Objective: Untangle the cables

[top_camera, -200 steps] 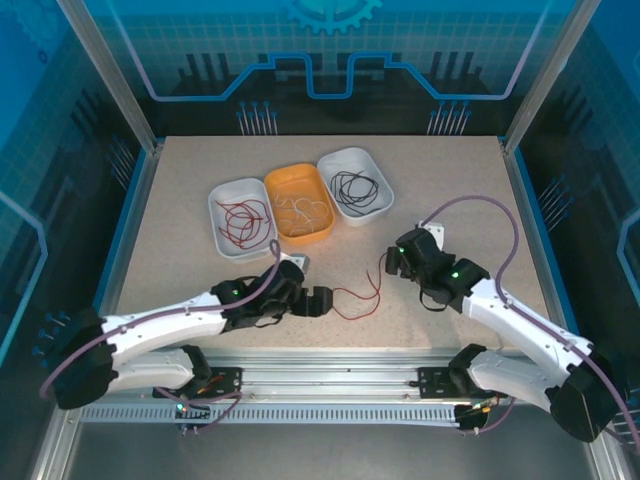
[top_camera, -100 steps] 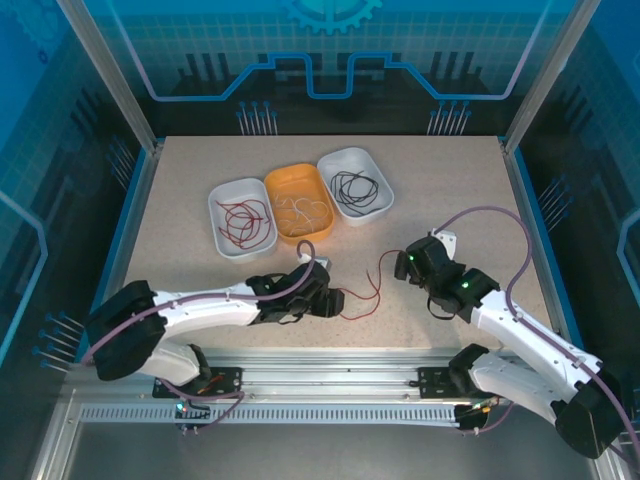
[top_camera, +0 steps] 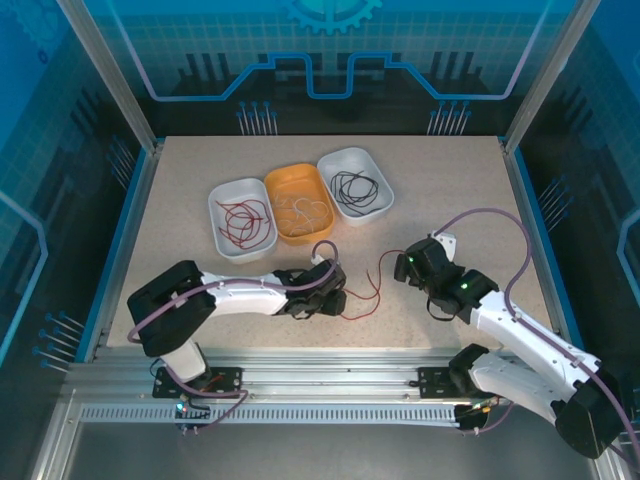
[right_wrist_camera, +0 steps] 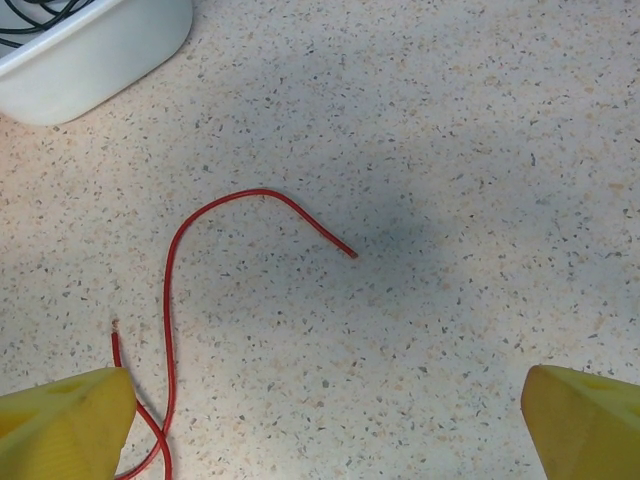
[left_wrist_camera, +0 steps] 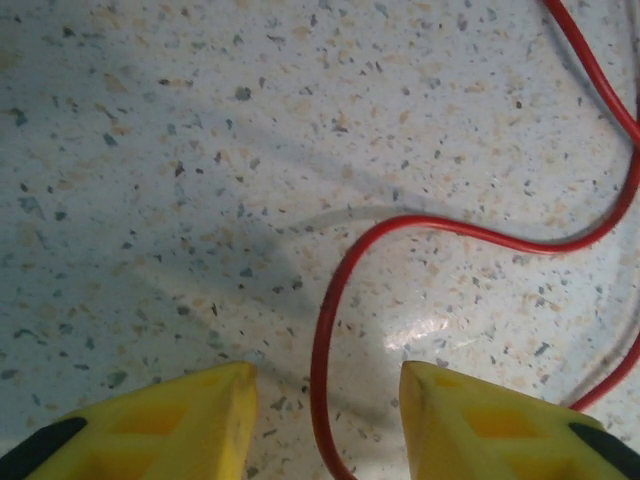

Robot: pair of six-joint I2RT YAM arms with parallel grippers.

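Speckled table (top_camera: 450,190): trays (top_camera: 238,183) hold red cables (top_camera: 245,222), white cable (top_camera: 305,212) (orange tray (top_camera: 296,168)), black cable (top_camera: 355,188). At the wrist, my left gripper (left_wrist_camera: 325,378) straddles a loose red cable (left_wrist_camera: 322,330), half-open; right gripper (right_wrist_camera: 325,388) gapes wide.

The speckled desk (top_camera: 460,190) carries the left white tray (top_camera: 213,208), orange tray (top_camera: 270,184) and right white tray (top_camera: 350,152) in a row at upper centre. A loose red cable (right_wrist_camera: 167,290) lies below them.
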